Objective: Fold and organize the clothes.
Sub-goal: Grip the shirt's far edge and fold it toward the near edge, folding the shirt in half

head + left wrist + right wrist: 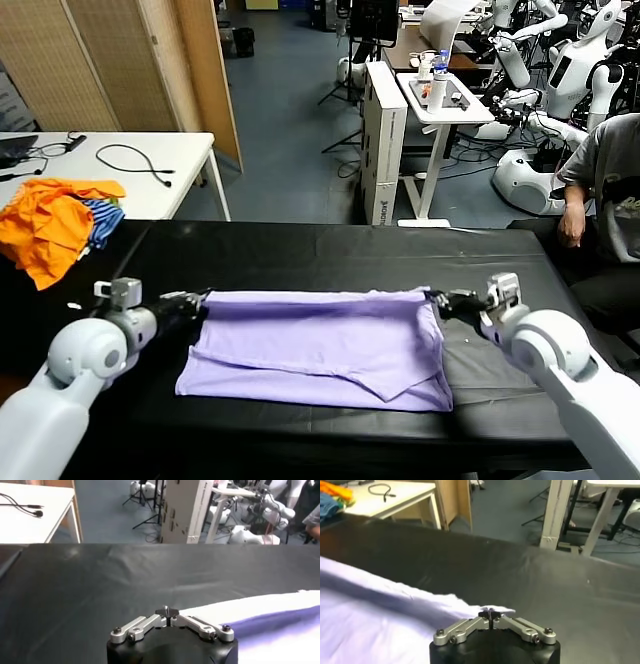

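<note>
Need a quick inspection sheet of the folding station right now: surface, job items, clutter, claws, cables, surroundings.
Surface: black table, covered in dark sheet, slightly creased.
Job's things: lavender T-shirt lies partly folded, its far edge stretched between the two claws, a corner flap turned over near the front right.
Clutter: orange garments piled with a blue-and-white striped garment at the table's far left.
Claws: left claw shut on the T-shirt's left far corner; right claw shut on the right far corner.
Cables: black cable loose on the white side table.
Surroundings: seated person at right; other white robots and a white desk behind.
</note>
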Tool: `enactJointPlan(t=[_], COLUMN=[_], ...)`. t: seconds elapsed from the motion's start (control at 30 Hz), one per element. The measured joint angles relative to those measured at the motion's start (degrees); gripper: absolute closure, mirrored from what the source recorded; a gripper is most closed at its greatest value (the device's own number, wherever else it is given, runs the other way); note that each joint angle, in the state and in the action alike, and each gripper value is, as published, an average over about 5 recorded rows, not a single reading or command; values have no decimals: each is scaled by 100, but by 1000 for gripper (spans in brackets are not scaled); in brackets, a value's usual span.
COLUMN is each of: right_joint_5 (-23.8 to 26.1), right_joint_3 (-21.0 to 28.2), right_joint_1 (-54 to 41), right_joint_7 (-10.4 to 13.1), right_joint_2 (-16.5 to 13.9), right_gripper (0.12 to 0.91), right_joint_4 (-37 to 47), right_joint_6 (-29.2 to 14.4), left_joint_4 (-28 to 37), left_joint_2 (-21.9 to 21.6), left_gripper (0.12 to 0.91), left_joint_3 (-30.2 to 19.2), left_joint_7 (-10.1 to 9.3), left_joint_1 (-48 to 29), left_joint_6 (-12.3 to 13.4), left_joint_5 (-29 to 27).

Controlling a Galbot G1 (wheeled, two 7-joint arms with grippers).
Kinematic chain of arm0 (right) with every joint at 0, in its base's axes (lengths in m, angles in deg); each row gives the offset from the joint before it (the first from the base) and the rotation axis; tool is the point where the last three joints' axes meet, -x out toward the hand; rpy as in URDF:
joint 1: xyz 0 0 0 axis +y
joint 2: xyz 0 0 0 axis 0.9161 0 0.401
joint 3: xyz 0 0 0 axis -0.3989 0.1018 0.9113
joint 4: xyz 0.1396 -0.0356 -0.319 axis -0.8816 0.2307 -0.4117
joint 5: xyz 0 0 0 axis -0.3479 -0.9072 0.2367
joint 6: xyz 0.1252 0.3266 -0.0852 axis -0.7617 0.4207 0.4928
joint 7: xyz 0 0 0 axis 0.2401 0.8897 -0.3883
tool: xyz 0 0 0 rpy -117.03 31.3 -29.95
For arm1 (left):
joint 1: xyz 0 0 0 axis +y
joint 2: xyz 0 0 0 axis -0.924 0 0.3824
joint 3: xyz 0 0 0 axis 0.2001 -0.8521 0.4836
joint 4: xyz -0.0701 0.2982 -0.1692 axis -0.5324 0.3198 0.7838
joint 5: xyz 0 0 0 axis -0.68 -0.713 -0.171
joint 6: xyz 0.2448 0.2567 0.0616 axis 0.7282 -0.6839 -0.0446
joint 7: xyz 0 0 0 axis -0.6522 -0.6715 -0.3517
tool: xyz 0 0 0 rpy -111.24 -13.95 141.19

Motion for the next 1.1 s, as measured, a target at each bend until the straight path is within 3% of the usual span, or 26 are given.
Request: enactJointPlan(t=[0.17,0.57,1.1], right_joint_5=[46,248,359], right_joint_3=[-76,-118,-127], right_joint_1=[449,1012,1227], right_joint_7=[103,82,30], right_joint_2=[-82,-88,-18], right_gripper=[885,885,883], right_joint_4=[-291,-463,-492], right_joint_6=[-1,0,1], left_joint_4=[-204,-422,-610], left_joint_2=[-116,-40,140], left_gripper=[883,883,883], left_joint_3=[148,532,571], left_joint_7=[5,120,96], left_joint_1=[386,1228,1614], left_joint_6=[2,2,2], left_joint_5=[-77,-351,-530])
